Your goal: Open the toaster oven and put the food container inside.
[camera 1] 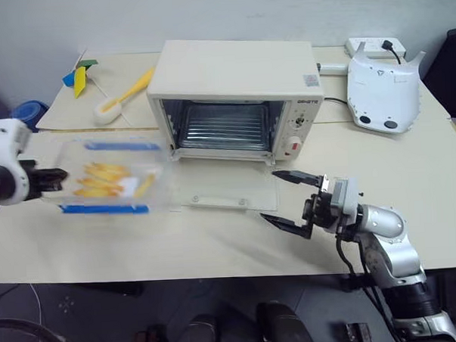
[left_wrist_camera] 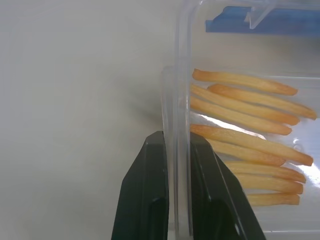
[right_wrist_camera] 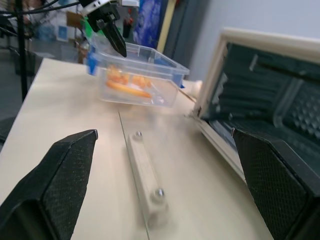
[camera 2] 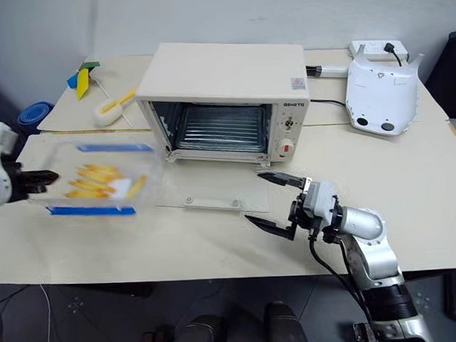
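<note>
The cream-white toaster oven (camera 1: 235,72) stands at the back middle of the table. Its glass door (camera 1: 225,192) lies open flat on the tabletop, baring the wire rack (camera 1: 222,126). To the left of the oven, the clear food container (camera 1: 111,178) with blue clips and yellow strips hangs tilted above the table. My left gripper (camera 1: 58,177) is shut on its left wall, one finger (left_wrist_camera: 150,185) outside and one inside. My right gripper (camera 1: 271,196) stands open and empty by the door's right front corner. The right wrist view looks past the door handle (right_wrist_camera: 145,185) to the container (right_wrist_camera: 137,75).
A white curved device (camera 1: 383,85) with two dark holes sits at the back right, a power strip (camera 1: 370,45) behind it. A yellow-handled brush (camera 1: 126,96) and a small coloured pinwheel (camera 1: 80,75) lie at the back left. The table's front edge runs nearer to me than my right gripper.
</note>
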